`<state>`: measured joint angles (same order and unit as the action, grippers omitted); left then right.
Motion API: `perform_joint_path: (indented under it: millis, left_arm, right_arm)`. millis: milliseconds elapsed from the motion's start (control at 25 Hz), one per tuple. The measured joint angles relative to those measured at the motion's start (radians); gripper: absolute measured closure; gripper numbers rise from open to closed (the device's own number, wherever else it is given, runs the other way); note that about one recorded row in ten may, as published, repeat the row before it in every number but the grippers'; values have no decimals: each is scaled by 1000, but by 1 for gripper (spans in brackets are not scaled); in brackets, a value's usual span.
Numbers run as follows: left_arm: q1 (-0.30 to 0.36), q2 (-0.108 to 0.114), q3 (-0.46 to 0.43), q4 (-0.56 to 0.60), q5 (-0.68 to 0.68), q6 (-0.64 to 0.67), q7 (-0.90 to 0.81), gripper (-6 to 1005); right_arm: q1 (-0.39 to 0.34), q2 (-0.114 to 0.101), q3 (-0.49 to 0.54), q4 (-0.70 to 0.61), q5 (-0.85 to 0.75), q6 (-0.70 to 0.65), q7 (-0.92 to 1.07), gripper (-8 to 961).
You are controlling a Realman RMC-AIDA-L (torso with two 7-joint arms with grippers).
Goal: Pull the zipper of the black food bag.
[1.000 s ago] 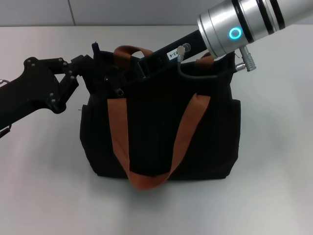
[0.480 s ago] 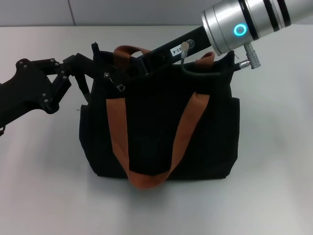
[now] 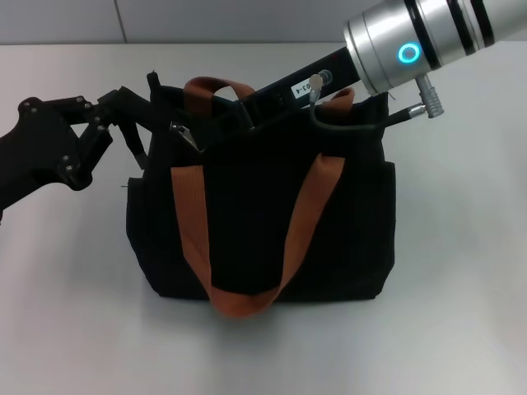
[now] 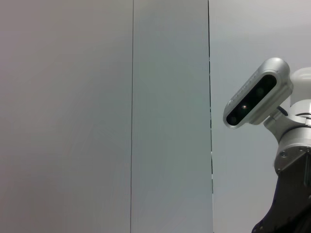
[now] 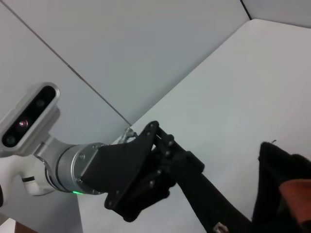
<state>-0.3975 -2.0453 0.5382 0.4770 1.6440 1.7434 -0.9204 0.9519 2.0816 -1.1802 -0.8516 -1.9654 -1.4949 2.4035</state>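
Note:
The black food bag (image 3: pixel 263 214) stands upright mid-table with two orange-brown strap handles (image 3: pixel 317 206). Its small silver zipper pull (image 3: pixel 183 132) hangs at the top left of the zip line. My left gripper (image 3: pixel 169 119) reaches in from the left, its fingers together on the zip's loose black end. The right wrist view shows the same gripper (image 5: pixel 218 221) with the zip's black end at its tip, and a corner of the bag (image 5: pixel 284 170). My right gripper (image 3: pixel 243 111) reaches down from the upper right to the bag's top rim, in front of the far handle, its tip hidden.
The bag stands on a white table (image 3: pixel 461 313) with a grey wall behind. The left wrist view shows only wall panels and the right arm with its wrist camera (image 4: pixel 257 99). The right arm's silver forearm (image 3: pixel 412 41) hangs above the bag's right side.
My left gripper has moved left, drawing the zipper pull left and up. The bag's top left corner and body have shifted slightly left. The right arm has hardly moved.

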Motion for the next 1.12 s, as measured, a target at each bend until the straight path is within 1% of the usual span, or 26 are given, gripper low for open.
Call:
perform_joint_path:
  millis: [760,1120]
  left_arm:
    - [-2,1,-9,-1,-4,7,-1,981]
    - [-5,-1,-7,-1,-5,8,-1,981]
  right_arm:
    - [-14,1,-4,-41,-39,1,22,939]
    - [-25,0,10,-36,36,2,-4,937]
